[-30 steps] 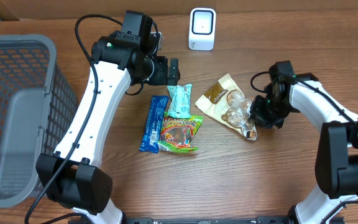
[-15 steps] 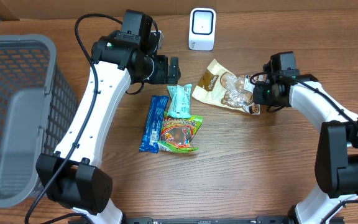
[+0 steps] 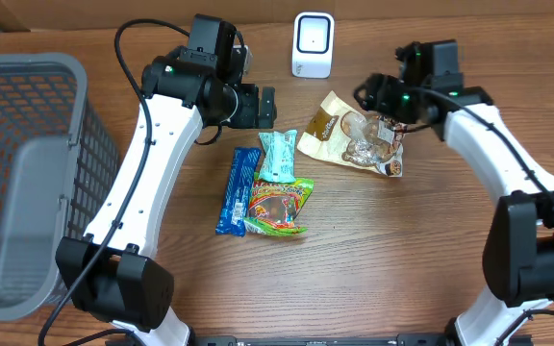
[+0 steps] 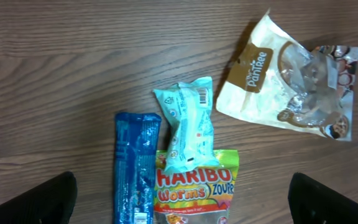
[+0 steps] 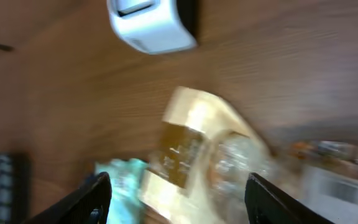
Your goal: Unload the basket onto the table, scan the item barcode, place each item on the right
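A wooden table point(image 3: 392, 269) seen from above, with two white robot arms reaching in from the near edge.

A grey mesh basket point(image 3: 65, 67) fills the far left side, well apart from the snacks. It probably waits for items once they are scanned.

The left arm point(image 3: 152, 144) stretches up and across. Its claw point(image 3: 265, 109) hangs over the far end of a cluster of snacks. Its wrist camera shows the two fingers spread as wide as the view allows, holding nothing. The pose suggests it is looking the cluster over before a pick.

The right arm point(image 3: 493, 144) curves in from the right. Its claw point(image 3: 381, 96) hovers just above the right part of a cream bag point(image 3: 352, 142). The wrist view is blurred, but the fingers stand well apart with nothing gripped between them.

The cream bag, which looks like the item in hand, lies flat on the table. It sits between the cluster and the right claw, near the scanner and just below it in the picture, likely so its barcode can be read. No barcode on it can be made out.

In the cluster, a green gummy bag point(image 3: 279, 205) lies lowest. A blue bar point(image 3: 237, 190) lies just to its left. A teal packet point(image 3: 279, 156) overlaps the gummy bag's top edge.

A small white scanner point(image 3: 313, 44) stands at the far edge of the table, apart from the bag.
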Robot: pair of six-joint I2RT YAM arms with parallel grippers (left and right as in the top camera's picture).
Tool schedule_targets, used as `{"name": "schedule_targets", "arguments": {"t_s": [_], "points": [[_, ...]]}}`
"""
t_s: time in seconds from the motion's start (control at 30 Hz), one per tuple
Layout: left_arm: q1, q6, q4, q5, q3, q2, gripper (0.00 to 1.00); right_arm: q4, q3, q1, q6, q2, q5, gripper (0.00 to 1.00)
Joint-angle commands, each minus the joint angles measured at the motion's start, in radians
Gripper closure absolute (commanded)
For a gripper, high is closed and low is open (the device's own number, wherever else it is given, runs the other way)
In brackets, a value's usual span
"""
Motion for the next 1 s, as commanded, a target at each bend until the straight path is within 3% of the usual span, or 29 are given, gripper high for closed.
{"name": "schedule_targets", "arguments": {"t_s": [0.0,0.13,0.37,0.5,0.7,0.97], "points": [[0.024,0.026,0.001,-0.029,-0.004,0.013,0.00,0.050,0.018,0.080,0.200,0.050,0.099,0.30],[0.047,0.026,-0.013,-0.025,-0.004,0.013,0.00,0.105,0.018,0.150,0.316,0.111,0.272,0.31],[0.051,0.048,-0.027,-0.026,-0.004,0.013,0.00,0.098,0.018,0.197,0.315,0.197,0.252,0.31],[0.051,0.048,-0.026,-0.026,-0.004,0.013,0.00,0.001,0.018,0.207,0.304,0.204,0.185,0.32],[0.051,0.068,-0.026,-0.025,-0.004,0.013,0.00,-0.203,0.021,0.201,0.167,0.203,-0.035,0.34],[0.051,0.071,-0.025,-0.026,-0.004,0.013,0.00,-0.539,0.127,0.141,0.021,0.203,0.024,0.33]]}}
